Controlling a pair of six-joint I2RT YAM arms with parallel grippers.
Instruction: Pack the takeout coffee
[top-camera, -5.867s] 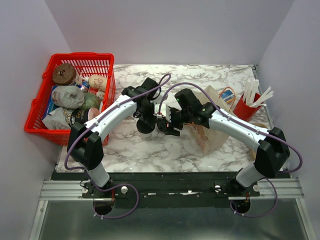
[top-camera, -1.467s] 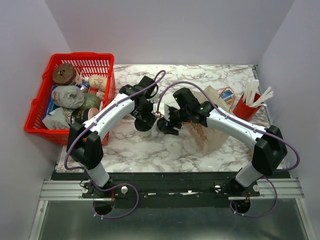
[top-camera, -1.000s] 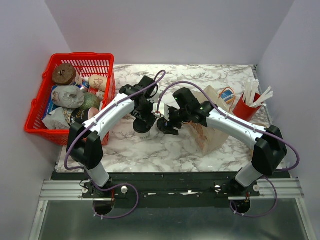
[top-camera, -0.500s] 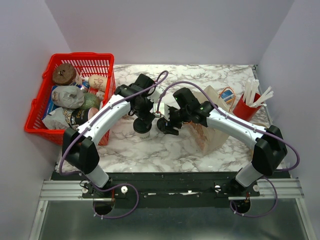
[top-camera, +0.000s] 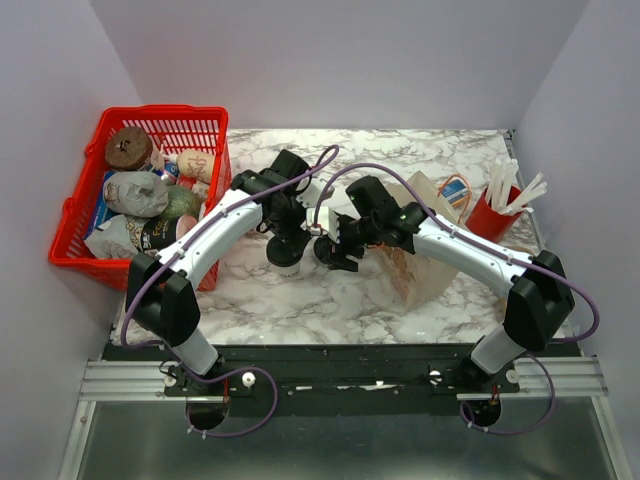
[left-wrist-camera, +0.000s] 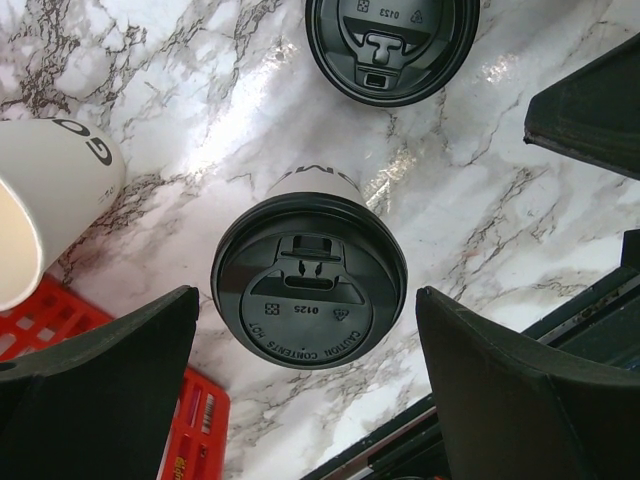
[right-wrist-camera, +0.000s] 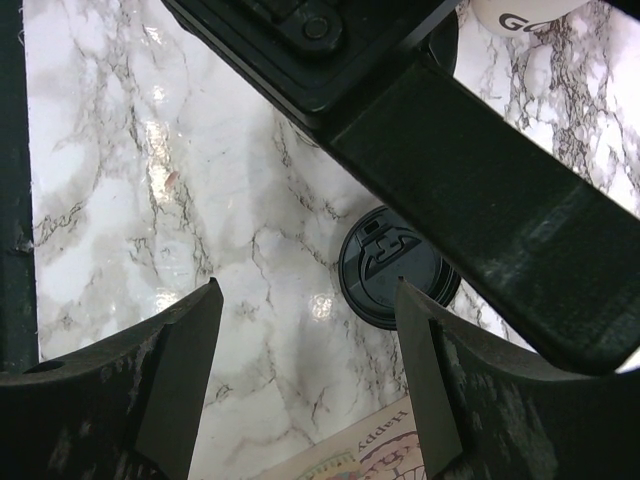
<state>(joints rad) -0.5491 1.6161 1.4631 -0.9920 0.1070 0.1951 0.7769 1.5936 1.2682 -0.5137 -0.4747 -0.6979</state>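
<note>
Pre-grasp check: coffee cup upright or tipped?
Upright: the takeout coffee stands on the marble table, lidded top facing straight up at the left wrist camera.

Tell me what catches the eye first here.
The lidded takeout coffee stands upright on the marble table, framed by the open left tool. A loose black lid lies flat near it. A red basket heaped with wrapped food sits at the far left.

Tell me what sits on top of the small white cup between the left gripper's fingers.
A round black lid caps the cup, closing its mouth. Whatever is inside is hidden under it.
</note>
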